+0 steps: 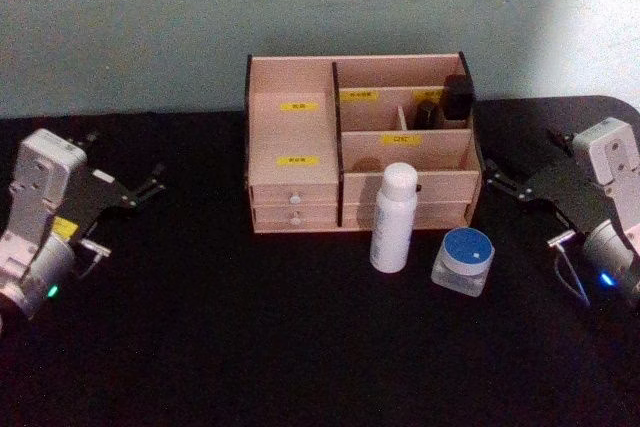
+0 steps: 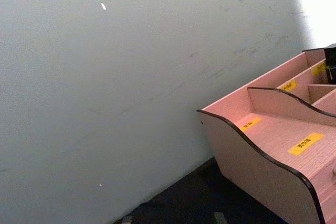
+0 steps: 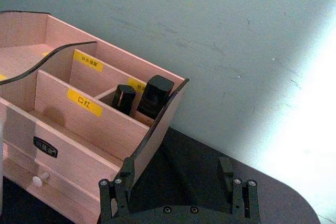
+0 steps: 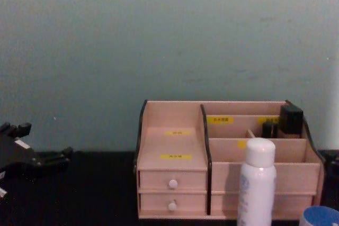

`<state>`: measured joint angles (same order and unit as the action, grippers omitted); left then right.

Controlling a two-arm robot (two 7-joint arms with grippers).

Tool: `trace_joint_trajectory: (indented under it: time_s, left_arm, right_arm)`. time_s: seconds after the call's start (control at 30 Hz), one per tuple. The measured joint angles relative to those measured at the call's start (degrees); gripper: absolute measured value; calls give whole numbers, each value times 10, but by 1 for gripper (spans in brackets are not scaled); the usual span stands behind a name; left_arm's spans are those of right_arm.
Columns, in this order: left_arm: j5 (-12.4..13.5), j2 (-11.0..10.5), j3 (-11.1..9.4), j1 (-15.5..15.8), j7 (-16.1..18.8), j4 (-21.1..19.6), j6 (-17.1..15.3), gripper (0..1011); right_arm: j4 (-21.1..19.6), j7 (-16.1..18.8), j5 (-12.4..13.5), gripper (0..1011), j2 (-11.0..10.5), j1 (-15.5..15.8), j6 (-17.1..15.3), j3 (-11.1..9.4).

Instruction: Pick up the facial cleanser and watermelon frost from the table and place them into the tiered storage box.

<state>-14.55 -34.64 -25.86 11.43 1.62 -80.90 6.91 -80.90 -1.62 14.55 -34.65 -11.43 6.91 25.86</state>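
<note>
The facial cleanser (image 1: 392, 217), a tall white bottle, stands upright on the black table just in front of the tiered storage box (image 1: 290, 137). In the chest view the cleanser (image 4: 257, 183) rises before the box (image 4: 172, 144). The watermelon frost (image 1: 464, 260), a squat clear jar with a blue lid, sits to the right of the bottle; its lid (image 4: 320, 216) peeks in at the chest view's corner. My left gripper (image 1: 152, 183) rests open far left of the box. At the far right, my right gripper (image 1: 497, 179) (image 3: 170, 177) is open and holds nothing.
Small black bottles (image 1: 455, 97) (image 3: 155, 95) stand in the box's rear right compartment. Two white-knobbed drawers (image 1: 295, 205) face front. A pale wall (image 2: 131, 77) stands close behind the box. Bare black tabletop (image 1: 220, 327) spreads in front.
</note>
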Motion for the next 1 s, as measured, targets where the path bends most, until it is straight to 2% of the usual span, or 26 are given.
trace_joint_trajectory:
  time_s: [0.77, 1.0]
  left_arm:
    - [0, 0, 0, 0, 0, 0, 0, 1001]
    - [0, 0, 0, 0, 0, 0, 0, 1001]
  right_arm:
    - [0, 0, 0, 1000, 0, 0, 0, 0]
    - [-14, -2, 2, 1000, 0, 18, 11, -22]
